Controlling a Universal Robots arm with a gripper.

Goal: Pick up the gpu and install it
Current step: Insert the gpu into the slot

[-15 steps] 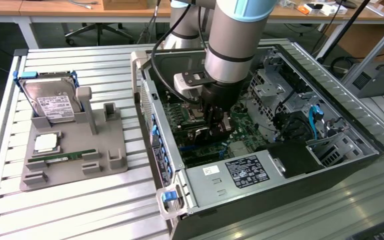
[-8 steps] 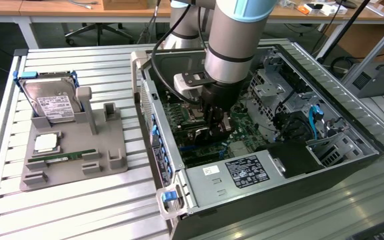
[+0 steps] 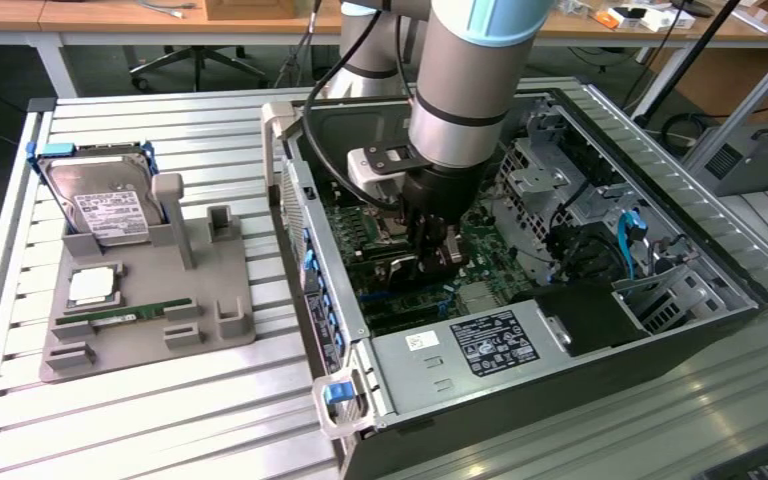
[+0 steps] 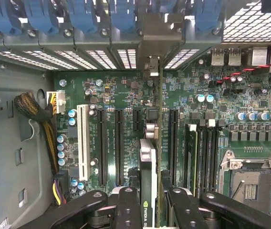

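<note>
The open computer case [image 3: 418, 380] lies at 3 o'clock of the grey tray [image 3: 144, 290] in the exterior view; inside, over the motherboard [image 4: 121, 95], the fingers [image 4: 126, 210] clamp the gpu [image 4: 147, 160] edge-down. Seating well likely needs its edge parallel above a black slot [image 4: 119, 143].

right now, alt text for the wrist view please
The gripper clamps the gpu edge-on above the green motherboard, its metal bracket among the case's rear slot covers. Beside it lie black expansion slots, one white slot and an empty processor socket.
</note>
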